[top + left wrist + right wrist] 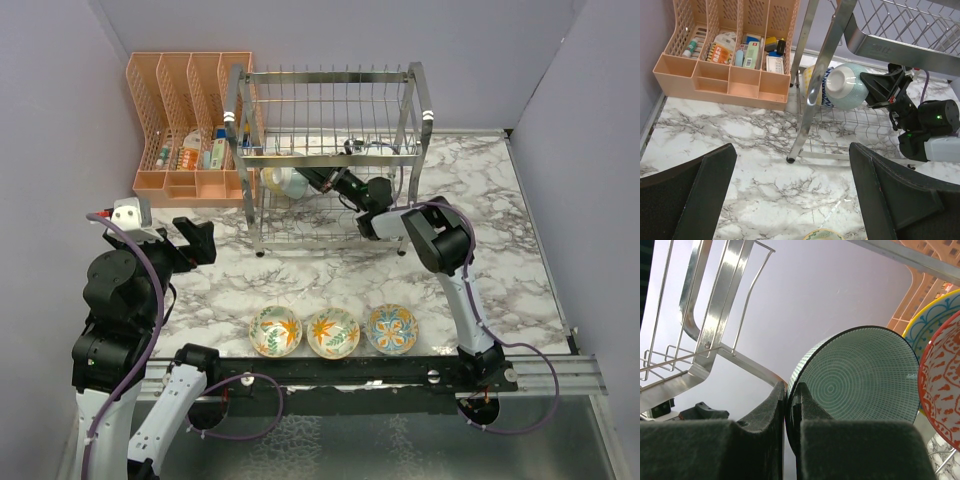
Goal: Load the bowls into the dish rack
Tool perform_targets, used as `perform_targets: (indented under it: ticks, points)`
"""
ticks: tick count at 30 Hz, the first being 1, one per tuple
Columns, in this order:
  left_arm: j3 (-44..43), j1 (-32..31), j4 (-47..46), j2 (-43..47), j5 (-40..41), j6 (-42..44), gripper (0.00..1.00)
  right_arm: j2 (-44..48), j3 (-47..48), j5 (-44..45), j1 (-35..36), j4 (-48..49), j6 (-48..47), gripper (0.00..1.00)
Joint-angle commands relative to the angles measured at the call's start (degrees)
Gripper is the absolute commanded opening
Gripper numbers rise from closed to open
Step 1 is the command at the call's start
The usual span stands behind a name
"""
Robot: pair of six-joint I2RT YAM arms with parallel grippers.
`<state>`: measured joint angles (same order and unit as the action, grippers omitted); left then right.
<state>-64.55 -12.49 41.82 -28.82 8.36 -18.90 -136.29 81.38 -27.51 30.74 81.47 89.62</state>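
Clamped by the right gripper (790, 390) at the rim: the pale teal bowl (860, 375), inside the lower tier of the dish rack (330, 100), with the red-patterned bowl (942, 385) and a yellow-rimmed bowl (932, 315) just beyond the fingertips. Spread wide over marble, the left gripper (790, 192); off to its right, three floral bowls (332, 332).

I'm looking into a robotics test cell dressed up as a kitchen corner, not a real home. Plain lavender panel walls (330, 40) box in a marble-print desk (510, 210) on three sides. A bare aluminium rail (560, 372) runs along its six o'clock edge, where the left arm (120, 300) and right arm (460, 290) are mounted. The kitchen props are few: a chrome dish rack (330, 120) at twelve o'clock, a peach plastic organizer (185, 100) at eleven, and painted bowls (333, 332) lined up near six.
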Motion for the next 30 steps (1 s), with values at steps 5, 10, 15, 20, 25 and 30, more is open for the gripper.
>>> perform_targets:
  ticks: [5,10,15,20,25,30]
  points:
    - [-0.72,-0.14,-1.28,-0.53,-1.22,0.62,0.99,2.73,0.44,7.83,-2.93,20.29,-0.4,0.01]
    - [-1.3,-0.15,-1.19,-0.8,-1.33,0.87,0.99,3.41,0.96,10.98,-2.97,20.31,0.23,0.01]
    - [-2.1,-0.15,-0.95,-0.77,-1.42,0.89,0.99,5.1,1.08,13.36,-2.97,20.03,-0.15,0.01]
    - [-1.76,-0.13,-1.04,-0.49,-1.76,0.72,0.99,6.21,0.14,15.89,-2.98,20.24,-0.72,0.01]
    - [-2.06,-0.21,-0.67,-0.28,-1.72,0.67,0.99,6.96,-0.75,17.56,-2.98,19.48,-2.29,0.01]
    - [-2.0,-0.13,-0.42,0.15,-1.51,0.76,0.99,5.9,-1.36,17.47,-2.99,19.85,-2.08,0.01]
